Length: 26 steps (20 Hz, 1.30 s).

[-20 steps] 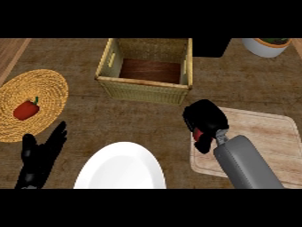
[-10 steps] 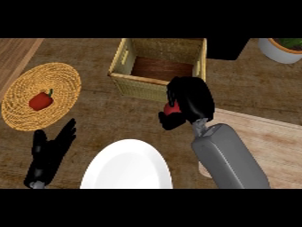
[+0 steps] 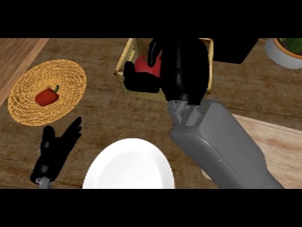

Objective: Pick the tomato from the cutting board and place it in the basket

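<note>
Right hand [image 3: 179, 66] up over the basket [image 3: 124, 62], fingers curled round the tomato [image 3: 146, 65], thumb and fingers wrapping its red skin from the right and from below. Tomato off the cutting board [image 3: 284, 146], held above the basket's opening near its left wall; hard to tell whether touching the basket's floor or hanging clear, most of the basket hidden behind the black hand. Only the woven left rim, part of the front wall and a sliver of the right rim showing. Grey right forearm [image 3: 218, 146] slanting up from the lower right, crossing the cutting board's left edge and covering part of it.

Left hand [image 3: 56, 146] low at the left, fingers straight and spread, pointing up and a little right, holding nothing, resting beside the white plate [image 3: 130, 166]. Plate at the bottom centre, between the two arms, its lower part cut off by the view's edge.

Round woven mat [image 3: 48, 91] at the left on the dark wooden counter [image 3: 101, 115], a small red pepper [image 3: 47, 96] with a green stem lying near its middle. Mat well apart from the basket. Potted plant [image 3: 296, 52] in a pale pot at the top right corner, a dark boxy object [image 3: 235, 49] just left of it, next to the basket's right side.
</note>
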{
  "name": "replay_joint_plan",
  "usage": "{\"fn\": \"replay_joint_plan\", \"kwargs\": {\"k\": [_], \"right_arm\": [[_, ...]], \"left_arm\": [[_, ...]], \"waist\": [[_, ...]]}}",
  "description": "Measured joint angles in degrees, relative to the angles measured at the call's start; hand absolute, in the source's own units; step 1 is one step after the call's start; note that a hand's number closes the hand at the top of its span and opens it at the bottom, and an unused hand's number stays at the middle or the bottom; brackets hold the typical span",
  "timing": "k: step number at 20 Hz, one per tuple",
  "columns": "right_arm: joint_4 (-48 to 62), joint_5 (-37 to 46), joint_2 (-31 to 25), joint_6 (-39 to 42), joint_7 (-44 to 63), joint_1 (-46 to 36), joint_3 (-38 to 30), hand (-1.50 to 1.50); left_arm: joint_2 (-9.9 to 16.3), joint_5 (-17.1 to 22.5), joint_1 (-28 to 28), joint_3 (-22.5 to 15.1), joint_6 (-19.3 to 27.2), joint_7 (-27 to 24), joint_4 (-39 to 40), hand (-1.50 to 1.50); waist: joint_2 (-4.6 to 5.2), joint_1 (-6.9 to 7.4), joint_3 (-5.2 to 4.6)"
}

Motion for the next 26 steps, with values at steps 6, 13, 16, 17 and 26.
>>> {"fn": "replay_joint_plan", "kwargs": {"k": [6, 13, 16, 17, 26], "right_arm": [[5.19, 2.40, -0.28, -1.46, 9.33, -15.05, -0.72, 1.50], [16.23, 2.64, -0.40, -1.54, 13.65, -30.01, -4.92, 1.50], [21.38, 1.88, -0.42, -1.83, 14.25, -34.28, -6.04, 1.50], [23.31, 1.65, -0.41, -2.03, 14.16, -35.40, -6.33, 1.50], [38.42, -2.52, -0.41, -6.30, 11.04, -41.58, -8.61, 1.50]], "left_arm": [[0.14, -0.11, 0.01, 0.24, 0.29, 1.21, -0.38, 0.00], [0.43, -0.35, 1.09, 0.60, 0.53, 0.74, -1.52, 0.00], [0.64, -0.15, 1.71, 1.17, 0.59, 0.49, -1.87, 0.00], [0.53, -0.09, 1.81, 1.27, 0.76, 0.76, -2.05, 0.00], [0.90, 0.40, 2.05, 2.52, 0.46, 1.21, -2.23, 0.00]], "waist": [[0.15, -0.54, -0.04], [0.56, -1.48, -0.02], [0.74, -2.16, 0.03], [0.82, -2.41, 0.06], [1.39, -3.60, 0.29]]}}
